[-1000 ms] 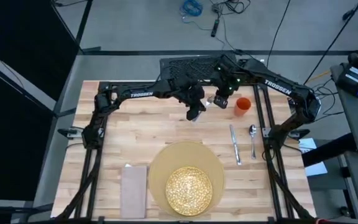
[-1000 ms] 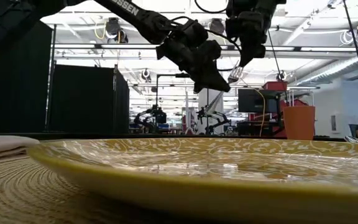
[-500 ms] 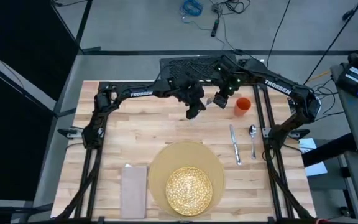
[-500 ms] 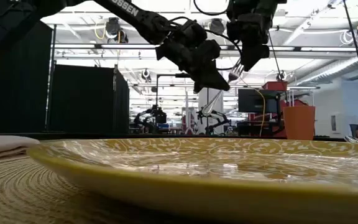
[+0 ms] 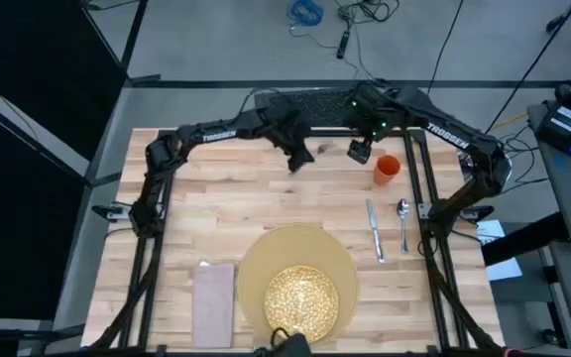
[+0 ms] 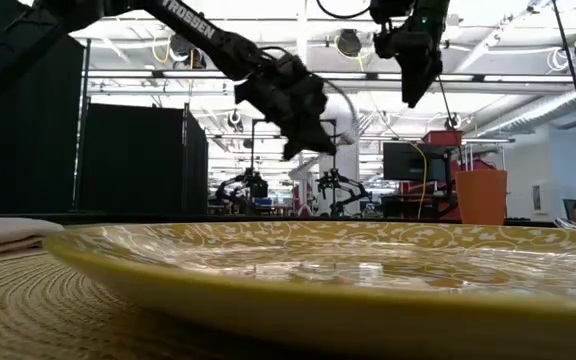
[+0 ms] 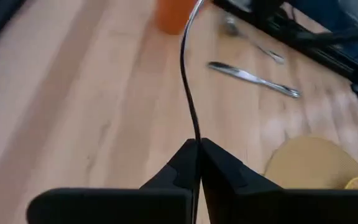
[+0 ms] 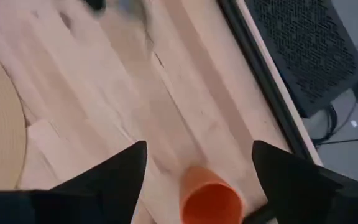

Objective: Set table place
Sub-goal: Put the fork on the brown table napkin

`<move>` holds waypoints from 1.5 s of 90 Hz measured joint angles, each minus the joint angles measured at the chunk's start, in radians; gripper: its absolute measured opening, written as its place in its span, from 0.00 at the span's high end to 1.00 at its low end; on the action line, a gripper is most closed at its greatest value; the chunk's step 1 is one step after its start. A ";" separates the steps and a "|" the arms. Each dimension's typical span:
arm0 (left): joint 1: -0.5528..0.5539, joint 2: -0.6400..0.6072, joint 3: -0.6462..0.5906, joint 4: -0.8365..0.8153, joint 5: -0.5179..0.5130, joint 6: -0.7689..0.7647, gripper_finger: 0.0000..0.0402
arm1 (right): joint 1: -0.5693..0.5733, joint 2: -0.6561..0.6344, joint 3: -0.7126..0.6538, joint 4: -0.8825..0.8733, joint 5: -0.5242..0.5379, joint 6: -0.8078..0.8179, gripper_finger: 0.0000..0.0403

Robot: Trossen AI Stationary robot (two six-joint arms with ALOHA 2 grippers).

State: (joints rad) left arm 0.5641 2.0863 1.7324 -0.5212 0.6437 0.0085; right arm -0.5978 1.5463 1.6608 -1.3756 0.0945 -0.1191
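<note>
The wooden surface (image 5: 216, 213) already carries most of the setting, and the placemat (image 5: 296, 283) serves as the landmark for the rest. The yellow plate (image 5: 301, 301) lies on the placemat, toward its near edge. The napkin (image 5: 213, 303) lies flat just beside the placemat on the left arm's side, its long axis running front to back. On the opposite side the knife (image 5: 375, 231) and then the spoon (image 5: 402, 224) lie parallel, also front to back. The orange cup (image 5: 387, 170) stands upright beyond them, toward the far corner. By my reading only the fork (image 7: 189, 74) is left to place. It is up in the air beyond the placemat's far edge, clamped by one end in the closed fingers of the left gripper (image 5: 300, 159), its long axis pointing away from the gripper toward the cup. The right gripper (image 8: 197, 165) hovers to the left of the cup with its fingers spread apart and empty.
</note>
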 joint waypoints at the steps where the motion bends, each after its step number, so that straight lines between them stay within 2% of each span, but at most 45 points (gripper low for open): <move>1: 0.005 -0.002 0.000 -0.011 0.003 -0.001 1.00 | -0.002 0.000 0.003 -0.007 0.004 -0.002 0.31; 22: 0.026 -0.057 -0.003 -0.335 0.056 -0.020 1.00 | -0.075 -0.035 0.022 -0.066 0.067 -0.004 0.31; 31: -0.013 -0.156 -0.004 -0.447 0.063 -0.052 1.00 | -0.112 -0.069 0.022 -0.063 0.063 -0.003 0.31; 39: -0.077 -0.276 -0.030 -0.452 0.041 -0.141 1.00 | -0.139 -0.105 0.022 -0.053 0.063 -0.002 0.31; 50: -0.183 -0.456 -0.073 -0.466 -0.113 -0.298 1.00 | -0.154 -0.156 0.022 -0.025 0.051 -0.017 0.31; 64: -0.317 -0.700 -0.185 -0.480 -0.363 -0.557 1.00 | -0.170 -0.197 0.022 0.034 -0.053 -0.046 0.31; 77: -0.473 -0.901 -0.353 -0.482 -0.572 -0.885 1.00 | -0.166 -0.200 0.021 0.055 -0.125 -0.062 0.31; 90: -0.696 -1.039 -0.536 -0.435 -0.753 -1.242 1.00 | -0.146 -0.197 -0.015 0.072 -0.127 -0.061 0.31; 109: -1.020 -1.093 -0.742 -0.290 -0.939 -1.665 1.00 | -0.120 -0.200 -0.117 0.071 -0.127 -0.042 0.31; 123: -1.190 -1.054 -0.840 -0.166 -1.042 -1.859 1.00 | -0.083 -0.211 -0.207 0.084 -0.127 0.007 0.31; 135: -1.314 -0.996 -0.864 -0.155 -1.143 -2.005 1.00 | -0.026 -0.239 -0.275 0.110 -0.127 0.050 0.31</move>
State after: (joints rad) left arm -0.7495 1.0902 0.8688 -0.6765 -0.4994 -1.9962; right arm -0.6243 1.3077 1.3859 -1.2654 -0.0326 -0.0687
